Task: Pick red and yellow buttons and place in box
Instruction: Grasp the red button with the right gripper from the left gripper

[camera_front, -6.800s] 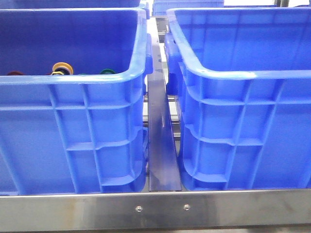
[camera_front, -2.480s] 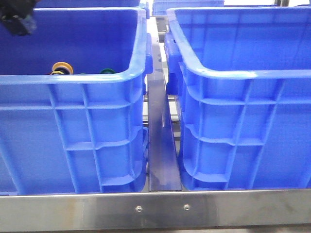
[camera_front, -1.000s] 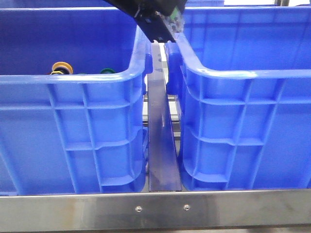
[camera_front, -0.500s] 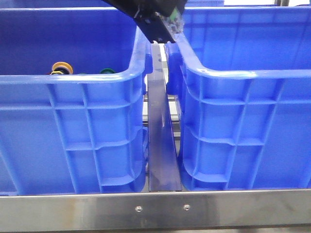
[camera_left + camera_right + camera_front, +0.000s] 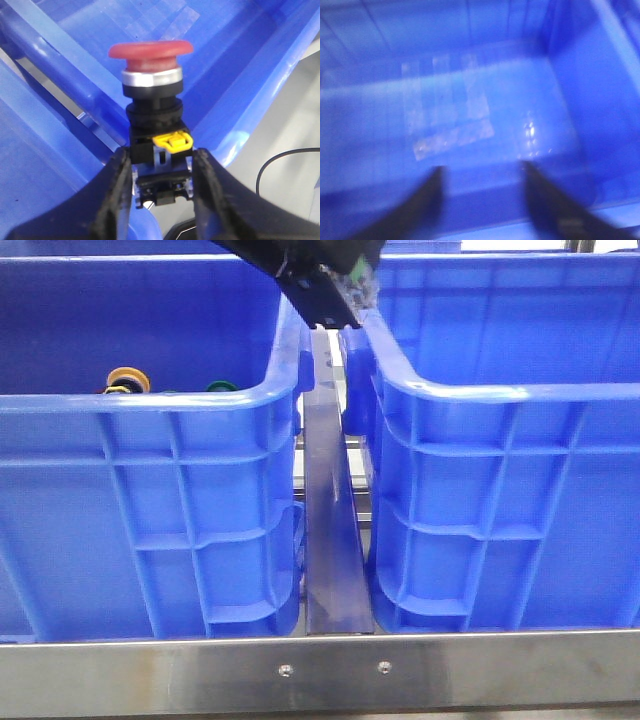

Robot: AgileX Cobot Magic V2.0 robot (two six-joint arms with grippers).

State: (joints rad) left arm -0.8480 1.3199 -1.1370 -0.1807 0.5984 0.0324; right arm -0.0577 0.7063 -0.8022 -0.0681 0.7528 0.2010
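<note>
Now your left gripper (image 5: 161,172), clamped on the red button (image 5: 151,65), hangs just left of the right crate (image 5: 500,390); carry rightward.

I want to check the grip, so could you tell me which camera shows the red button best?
The left wrist view: the red button stands in the middle of the frame, its black base clamped in the left gripper. The front view shows only the gripper and part of the button's base; the right wrist view shows only a blue box.

The left crate's (image 5: 150,400) near wall hides all but the tops of the yellow button (image 5: 128,379) and green button (image 5: 221,387). The left arm (image 5: 320,285) is cut off above. The right wrist view is blurred.
</note>
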